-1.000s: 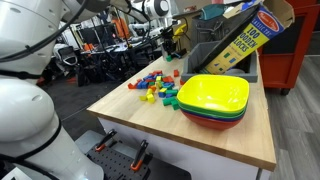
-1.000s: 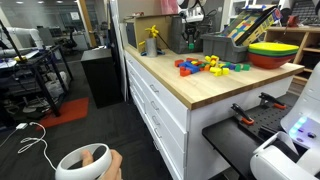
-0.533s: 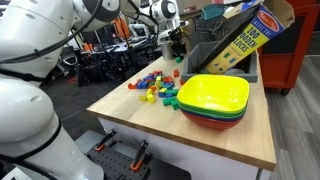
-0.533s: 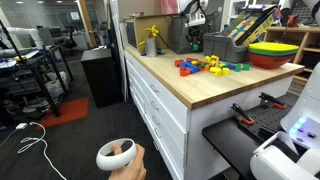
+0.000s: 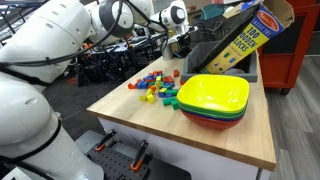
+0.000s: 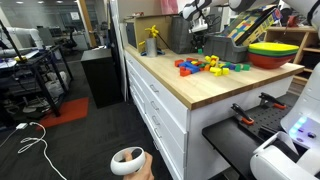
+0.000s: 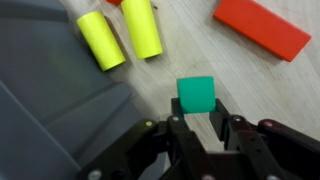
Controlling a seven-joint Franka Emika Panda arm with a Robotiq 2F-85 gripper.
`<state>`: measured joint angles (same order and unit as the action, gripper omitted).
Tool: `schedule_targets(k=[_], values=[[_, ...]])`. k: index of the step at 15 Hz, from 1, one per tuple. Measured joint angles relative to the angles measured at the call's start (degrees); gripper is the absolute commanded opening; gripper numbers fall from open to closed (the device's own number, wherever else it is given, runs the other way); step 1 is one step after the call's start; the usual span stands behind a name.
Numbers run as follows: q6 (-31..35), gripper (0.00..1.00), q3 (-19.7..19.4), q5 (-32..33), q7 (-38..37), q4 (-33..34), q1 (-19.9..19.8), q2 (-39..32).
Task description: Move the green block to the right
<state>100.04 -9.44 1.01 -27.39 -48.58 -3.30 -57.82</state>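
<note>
In the wrist view a small green block [image 7: 196, 93] sits between my gripper's [image 7: 205, 120] two fingertips, its lower part held between them just over the wooden tabletop [image 7: 260, 90]. The jaws are closed to the block's width and touch both of its sides. In both exterior views the gripper [image 5: 180, 45] [image 6: 198, 40] hangs over the far end of the table, next to the grey bin; the green block can be made out in at least one of them.
Two yellow cylinders [image 7: 141, 27] and a red block [image 7: 260, 27] lie just beyond the green block. The grey bin [image 7: 50, 100] is close beside the gripper. A pile of coloured blocks [image 5: 157, 88] and stacked bowls [image 5: 213, 100] fill the table's middle.
The arm has swung sideways along the back of the table toward the grey bin, and the gripper has come lower.
</note>
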Motion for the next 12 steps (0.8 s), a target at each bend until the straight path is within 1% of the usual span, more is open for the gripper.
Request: schedule_targets(k=[1, 2, 3, 4, 8, 9, 12], values=[[-0.67, 0.08, 0.0, 0.0, 0.0, 1.36, -0.22, -1.19], [-1.4, 0.58, 0.0, 0.0, 0.0, 2.63, -0.33, -2.27], [-2.16, 0.59, -0.03, 0.0, -0.01, 3.84, -0.36, -3.31], [-2.81, 0.65, -0.04, 0.0, -0.01, 4.82, -0.37, -4.19], [-4.28, 0.96, 0.35, -0.03, -0.01, 6.21, 0.62, -5.86], [-4.41, 0.99, 0.7, -0.03, -0.01, 6.15, 1.34, -5.87], [-4.42, 1.0, 2.25, -0.05, -0.01, 5.36, 5.12, -5.29]])
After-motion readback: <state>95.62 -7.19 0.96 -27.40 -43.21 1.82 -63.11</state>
